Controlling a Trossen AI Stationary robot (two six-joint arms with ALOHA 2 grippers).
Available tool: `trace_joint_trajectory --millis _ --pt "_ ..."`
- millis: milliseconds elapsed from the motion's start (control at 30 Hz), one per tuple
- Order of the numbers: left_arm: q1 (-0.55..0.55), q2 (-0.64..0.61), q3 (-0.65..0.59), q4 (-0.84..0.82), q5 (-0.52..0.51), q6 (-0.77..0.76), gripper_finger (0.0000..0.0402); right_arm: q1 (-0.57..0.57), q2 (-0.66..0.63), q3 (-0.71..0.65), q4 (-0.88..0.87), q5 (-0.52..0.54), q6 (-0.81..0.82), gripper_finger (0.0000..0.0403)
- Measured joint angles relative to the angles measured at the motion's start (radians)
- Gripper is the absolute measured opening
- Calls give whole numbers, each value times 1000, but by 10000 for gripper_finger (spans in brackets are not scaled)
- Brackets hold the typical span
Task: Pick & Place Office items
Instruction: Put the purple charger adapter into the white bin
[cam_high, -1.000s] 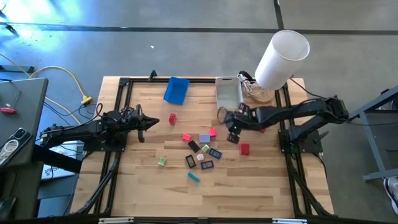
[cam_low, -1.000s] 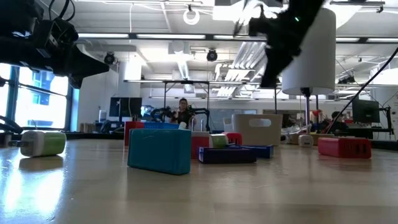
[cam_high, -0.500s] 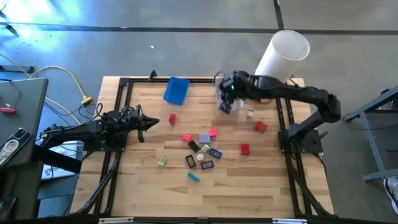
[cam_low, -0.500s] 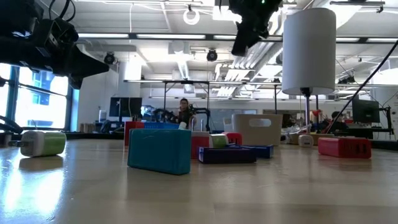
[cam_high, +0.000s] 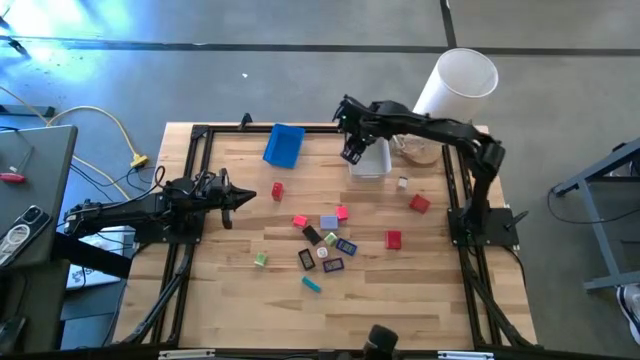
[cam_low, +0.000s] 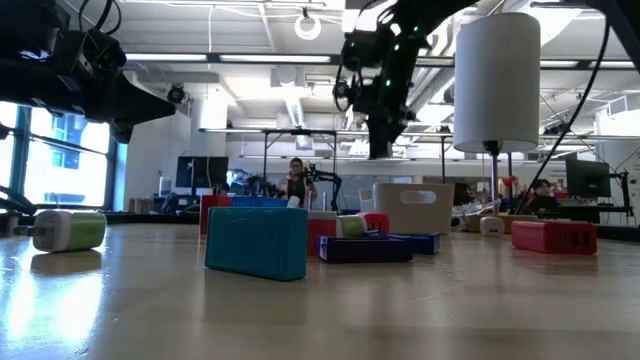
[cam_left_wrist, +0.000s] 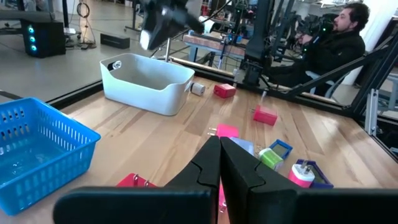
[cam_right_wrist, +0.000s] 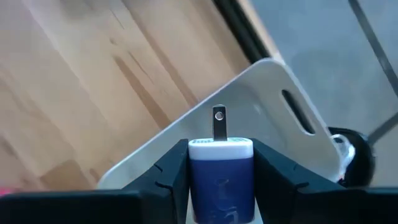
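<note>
One blue-and-white plug (cam_right_wrist: 221, 168) in your right gripper (cam_right_wrist: 219, 163), above the white bin (cam_high: 370, 158).
Left gripper (cam_high: 250, 195), pinched closed, waits at the bench's (cam_high: 420, 300) nine o'clock.

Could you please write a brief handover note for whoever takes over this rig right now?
Right gripper: jaws shut on a blue-and-white plug block, held above the white bin at the table's far side.
Left gripper: shut, empty, waiting at the left.
Blue tray: nothing visible inside.
Done: one item lifted, not yet released.
Left: the scattered office items at the table's middle, plus a red block near the right.
</note>
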Motion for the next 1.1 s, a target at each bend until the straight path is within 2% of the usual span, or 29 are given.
trace_joint_trajectory --millis 300,567,800,900,1100 --pt "0 0 0 0 0 16 2 -4 116 0 43 -3 1 126" --pt "0 0 0 0 0 15 2 -41 131 0 38 60 68 124" --pt "0 0 0 0 1 12 2 -89 151 -33 70 27 104 130" --pt "0 0 0 0 1 11 2 -93 157 -54 134 8 106 124" --pt "0 0 0 0 1 6 2 -95 184 -54 148 -6 126 130"
